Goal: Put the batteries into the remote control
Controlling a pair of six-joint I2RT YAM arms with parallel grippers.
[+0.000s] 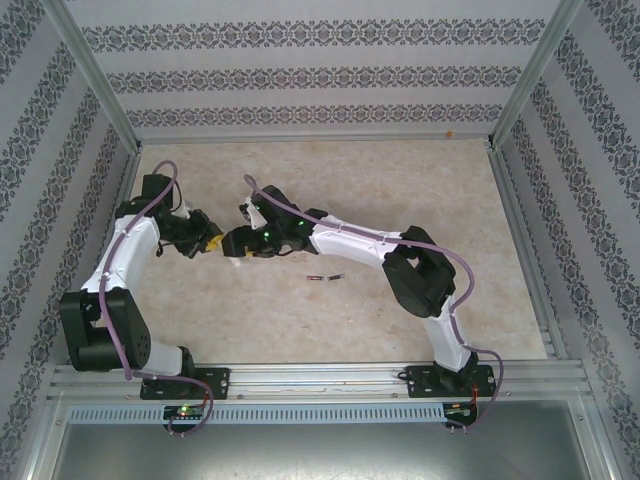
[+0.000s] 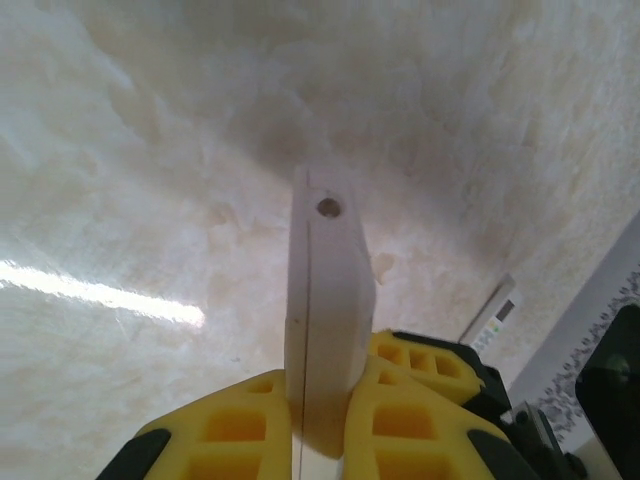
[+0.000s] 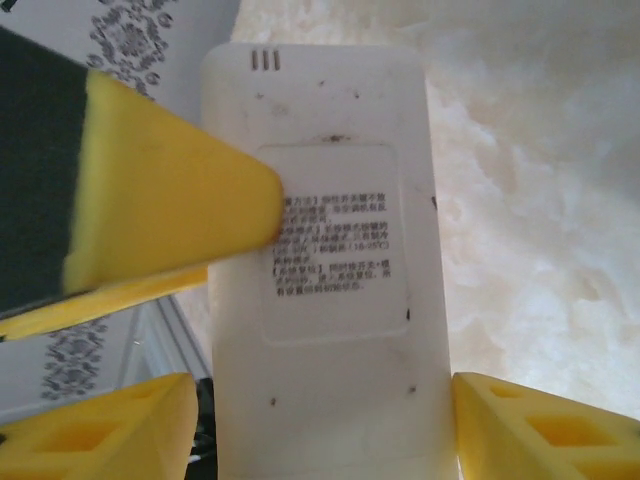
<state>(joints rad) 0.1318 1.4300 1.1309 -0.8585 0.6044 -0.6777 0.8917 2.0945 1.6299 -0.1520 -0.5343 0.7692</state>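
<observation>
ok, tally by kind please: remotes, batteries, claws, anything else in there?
Remote control: 1
Slim white thing behind it, maybe a second remote: 1
Batteries: 2 dark slivers, too small to split further
Claws: 2, left claw clamped on the remote control, right claw open around it
Total: 6

Batteries [image 1: 334,276] on table [image 1: 400,180], right of the remote [image 3: 330,250]

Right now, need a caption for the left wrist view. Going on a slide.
Left gripper shut on the white remote, seen edge-on between its yellow fingers, marbled table behind.
</observation>
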